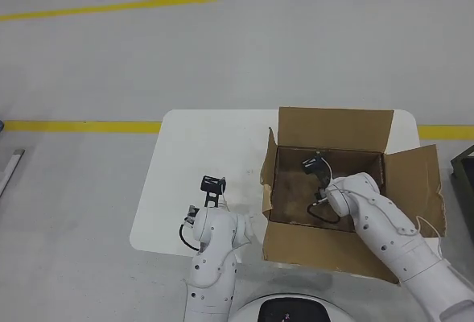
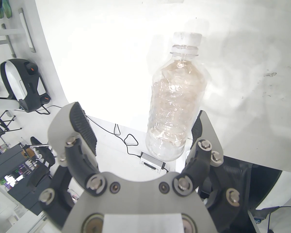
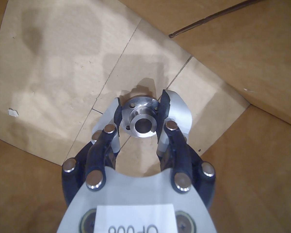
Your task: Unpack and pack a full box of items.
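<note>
We recorded a brown cardboard box [image 1: 333, 129] standing open, its four flaps folded outward. Inside it, at the floor seam, a small round metal flange [image 3: 141, 112] with bolt holes faced bore-up, flanked on two sides by the pads of the right gripper [image 3: 140, 115], not yet clamped; whether it touched the floor we could not tell. Outside the box, to its left, we noted a clear ribbed plastic bottle [image 2: 177, 103] with a white cap.
</note>
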Motion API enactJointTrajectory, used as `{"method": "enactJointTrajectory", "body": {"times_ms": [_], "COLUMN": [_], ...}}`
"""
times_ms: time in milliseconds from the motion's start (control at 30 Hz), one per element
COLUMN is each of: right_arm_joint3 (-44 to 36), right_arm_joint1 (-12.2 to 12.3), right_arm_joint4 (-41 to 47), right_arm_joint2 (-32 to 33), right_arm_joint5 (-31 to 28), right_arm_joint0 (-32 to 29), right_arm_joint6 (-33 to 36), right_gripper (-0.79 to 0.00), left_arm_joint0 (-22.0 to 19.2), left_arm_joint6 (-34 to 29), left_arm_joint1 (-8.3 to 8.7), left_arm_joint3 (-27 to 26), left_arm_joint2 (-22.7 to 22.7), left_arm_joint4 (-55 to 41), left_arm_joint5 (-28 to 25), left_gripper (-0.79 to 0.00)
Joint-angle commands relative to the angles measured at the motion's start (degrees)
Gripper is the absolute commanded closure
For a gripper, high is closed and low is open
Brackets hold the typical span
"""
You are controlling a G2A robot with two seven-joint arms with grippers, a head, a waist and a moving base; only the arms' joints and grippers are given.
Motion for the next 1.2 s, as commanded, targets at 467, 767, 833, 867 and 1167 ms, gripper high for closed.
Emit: {"method": "enactJointTrajectory", "body": {"times_ms": [467,767,833,867,1167], "right_arm_joint3": [-3.63,-3.4,-3.01,-2.84,-1.22], "right_arm_joint1": [0.09,0.07,0.0,-0.05,-0.47], "right_arm_joint4": [-0.9,-1.39,-1.46,-1.41,-1.45], "right_arm_joint2": [1.8,2.46,2.37,2.31,1.87], "right_arm_joint5": [-0.39,-0.73,-0.86,-0.91,-1.12], "right_arm_joint0": [-1.29,-2.0,-1.89,-1.85,-1.21], "right_arm_joint6": [1.19,1.48,1.42,1.41,1.13], "right_gripper": [-0.339,-0.323,-0.323,-0.323,-0.182], "left_arm_joint0": [0.0,0.0,0.0,0.0,0.0], "left_arm_joint6": [0.0,0.0,0.0,0.0,0.0], "left_arm_joint1": [0.0,0.0,0.0,0.0,0.0], "left_arm_joint3": [0.0,0.0,0.0,0.0,0.0], "left_arm_joint2": [0.0,0.0,0.0,0.0,0.0], "left_arm_joint4": [0.0,0.0,0.0,0.0,0.0], "left_arm_joint5": [0.0,0.0,0.0,0.0,0.0], "left_gripper": [-0.785,-0.785,-0.785,-0.785,-0.785]}}
